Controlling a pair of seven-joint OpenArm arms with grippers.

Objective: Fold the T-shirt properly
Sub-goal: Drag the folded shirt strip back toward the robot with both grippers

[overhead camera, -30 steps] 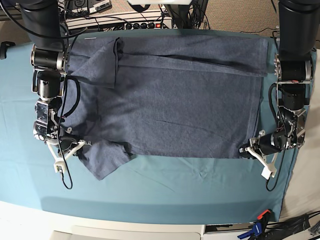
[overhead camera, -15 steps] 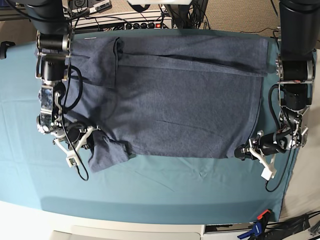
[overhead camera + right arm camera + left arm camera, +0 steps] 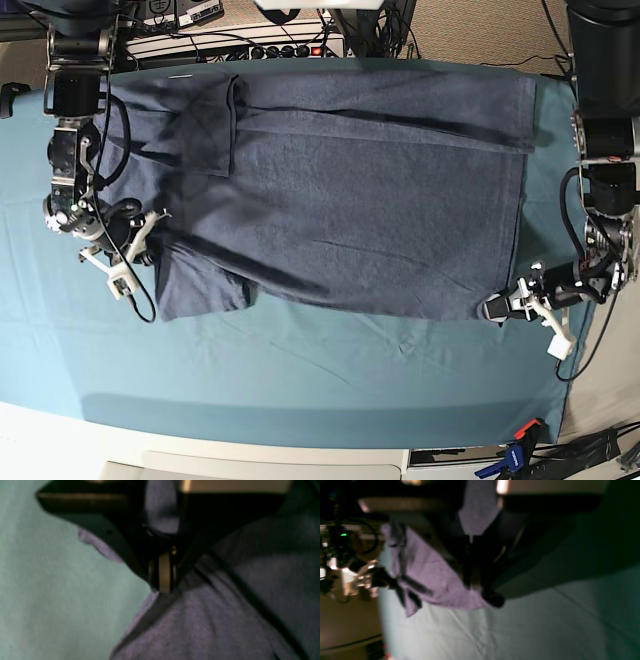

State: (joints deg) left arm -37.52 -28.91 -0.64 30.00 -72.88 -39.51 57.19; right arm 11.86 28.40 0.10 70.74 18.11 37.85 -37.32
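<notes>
T-shirt point(image 3: 350, 200): slate blue-grey, heathered, plain side up. Spread across the far half of the worktop point(image 3: 330, 370), which is covered by a teal cloth point(image 3: 300, 380). Body lies wide and mostly flat, with a long crease running along its far edge. One sleeve point(image 3: 205, 125) is folded in over the body at the far corner on the base view's left. The other sleeve point(image 3: 205, 285) lies at the near corner on that side, bunched and partly tucked under itself. The hem side lies toward the base view's right and stops just short of the cloth's edge.

Right tool point(image 3: 150, 238): at the base view's left, beside the near sleeve. Jaws together, clamped on a pinch of T-shirt fabric; the right wrist view point(image 3: 160, 580) shows cloth gathered between the dark fingers point(image 3: 120, 542), with fabric rising in a ridge from the grip.

Left tool point(image 3: 497, 307): at the base view's right, at the near hem corner. Jaws together, clamped on the T-shirt's edge; the left wrist view point(image 3: 492, 600) is dark and blurred, yet a tongue of fabric shows between the fingers.

Surroundings: power strips and cables point(image 3: 250, 40) behind the worktop's far edge; a clamp point(image 3: 520, 440) with blue and orange parts at the near corner on the right.
</notes>
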